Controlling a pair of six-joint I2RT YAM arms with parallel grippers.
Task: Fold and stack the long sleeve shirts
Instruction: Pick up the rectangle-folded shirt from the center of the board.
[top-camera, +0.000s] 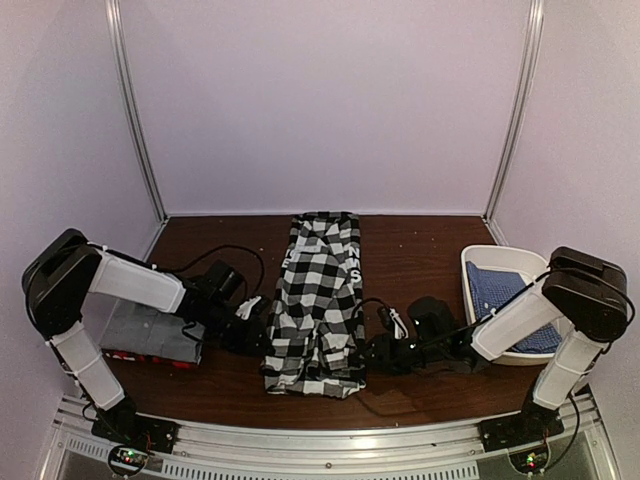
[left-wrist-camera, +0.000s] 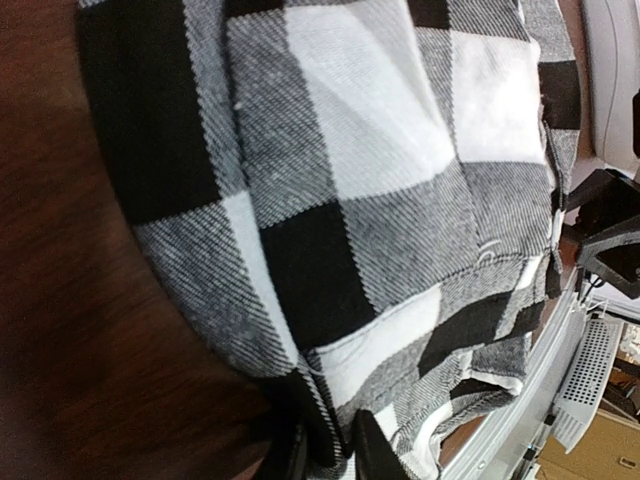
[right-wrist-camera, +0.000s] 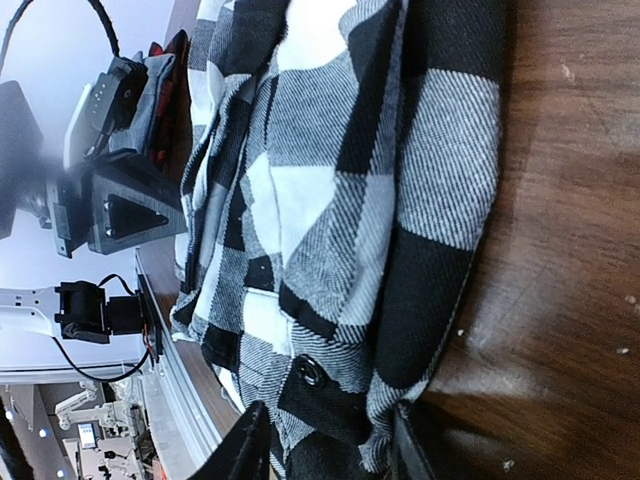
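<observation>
Check shirt (top-camera: 318, 300), near edge within left hand (left-wrist-camera: 330, 447) and right hand (right-wrist-camera: 330, 442)

- The left arm (top-camera: 135, 280) is bent high at the elbow and stretched low toward the middle.
- The left gripper (left-wrist-camera: 330, 442) is squeezed on the check shirt (left-wrist-camera: 380, 200), with cloth pinched between its fingers (left-wrist-camera: 285, 455).
- The right arm (top-camera: 510, 325) is stretched low toward the middle too.
- The right gripper (right-wrist-camera: 330, 430) is set around the shirt's edge. How tight it is squeezed cannot be told.
</observation>
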